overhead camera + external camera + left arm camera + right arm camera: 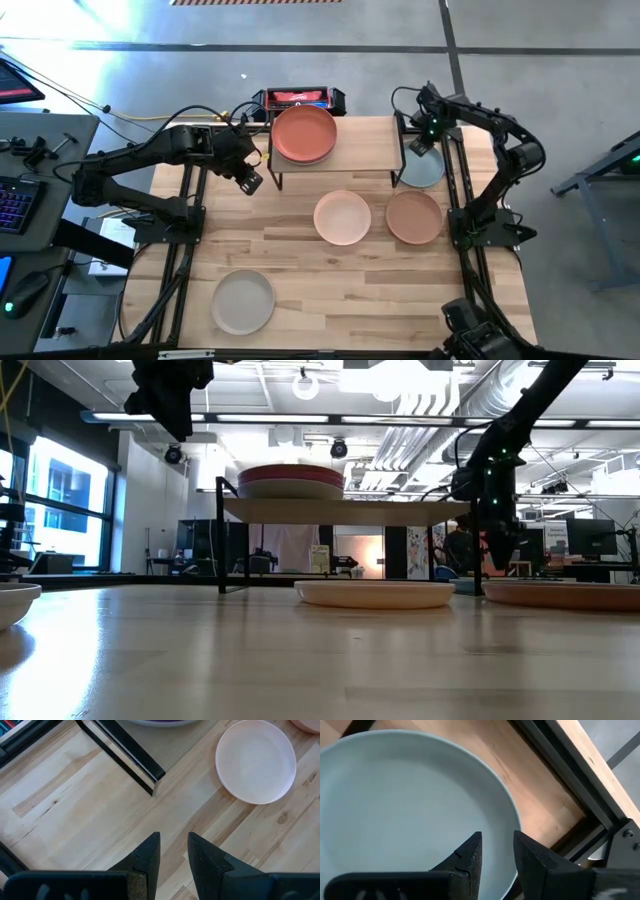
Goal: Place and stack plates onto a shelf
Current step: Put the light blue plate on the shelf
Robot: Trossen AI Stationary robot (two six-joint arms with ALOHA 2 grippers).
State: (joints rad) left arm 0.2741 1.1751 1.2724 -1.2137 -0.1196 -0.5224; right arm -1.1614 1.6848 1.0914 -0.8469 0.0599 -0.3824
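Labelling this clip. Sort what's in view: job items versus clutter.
Job: shelf; terracotta plate stack on it; peach plate, tan plate, grey plate, pale teal plate on the table.

Clutter: red-and-black box, keyboard, mouse.

Grey concrete floor [560, 60], bright windows [60, 500], ceiling ducts [440, 420]

- stacked plates [305, 134] sit on the shelf [365, 143], upper middle
- two plates [342, 217] just below it (side by side)
- another plate [243, 302] lower left
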